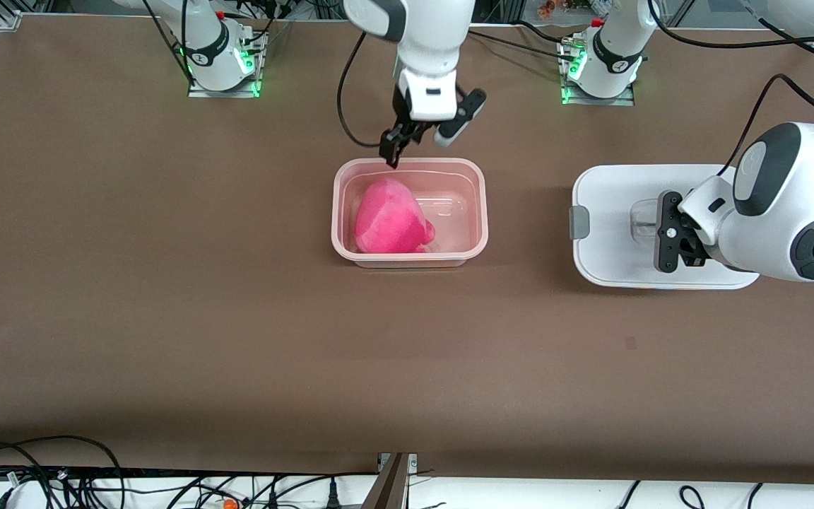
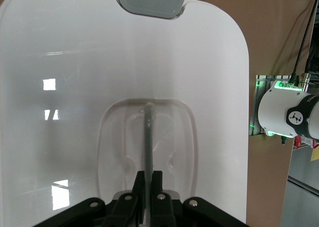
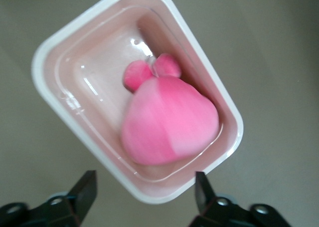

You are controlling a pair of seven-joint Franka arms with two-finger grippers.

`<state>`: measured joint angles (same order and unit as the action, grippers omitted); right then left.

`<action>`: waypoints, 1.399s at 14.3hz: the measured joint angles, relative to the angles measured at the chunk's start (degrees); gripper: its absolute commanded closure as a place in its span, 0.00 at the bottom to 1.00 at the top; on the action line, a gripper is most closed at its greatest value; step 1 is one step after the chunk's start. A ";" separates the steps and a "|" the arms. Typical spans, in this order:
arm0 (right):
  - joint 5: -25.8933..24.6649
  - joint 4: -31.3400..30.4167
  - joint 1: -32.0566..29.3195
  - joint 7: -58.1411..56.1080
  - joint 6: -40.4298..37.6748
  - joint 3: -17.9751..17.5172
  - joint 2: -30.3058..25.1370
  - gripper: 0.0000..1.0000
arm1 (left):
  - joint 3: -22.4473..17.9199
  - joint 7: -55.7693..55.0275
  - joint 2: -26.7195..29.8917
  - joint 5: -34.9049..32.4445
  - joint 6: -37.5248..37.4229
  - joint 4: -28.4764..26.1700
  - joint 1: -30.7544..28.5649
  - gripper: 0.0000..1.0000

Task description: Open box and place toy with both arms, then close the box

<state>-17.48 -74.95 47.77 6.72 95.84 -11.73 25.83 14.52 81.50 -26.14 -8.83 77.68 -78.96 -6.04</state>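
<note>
1. you have a brown table (image 1: 167, 283) with both arm bases bolted along its edge farthest from the front camera, green lights glowing at each, and loose black cables (image 1: 61, 481) along the edge nearest that camera.
2. the box (image 1: 410, 212) sits open near the table's middle; take it as your landmark.
3. the toy (image 1: 387, 218) lies inside the box, filling the half toward the right arm's end.
4. your right gripper (image 1: 400, 145) hangs over the box's rim farthest from the front camera, fingers spread wide and holding nothing; the toy is below it, untouched.
5. the lid (image 1: 612, 226) is held up in the air beside the box, toward the left arm's end, well apart from it.
6. your left gripper (image 1: 663, 232) holds up the lid, fingers pinched on the thin clear handle (image 2: 148, 137) in its recessed centre.
</note>
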 measured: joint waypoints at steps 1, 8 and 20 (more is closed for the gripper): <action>0.00 0.96 0.80 0.62 -1.99 0.02 -0.12 0.00 | 0.00 0.00 0.00 0.00 0.00 0.00 0.00 1.00; 3.20 2.28 -2.91 0.78 -7.39 14.47 -3.07 0.00 | 0.56 0.04 -0.09 7.29 0.00 -0.04 0.81 1.00; 22.65 2.33 -28.20 -3.31 -15.79 27.66 -5.23 0.00 | 0.91 -23.16 -4.90 15.33 13.49 5.30 31.67 1.00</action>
<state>5.17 -72.62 19.57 3.41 80.05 15.93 20.59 15.43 58.33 -31.04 6.50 91.17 -73.66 25.63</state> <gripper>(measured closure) 0.000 0.930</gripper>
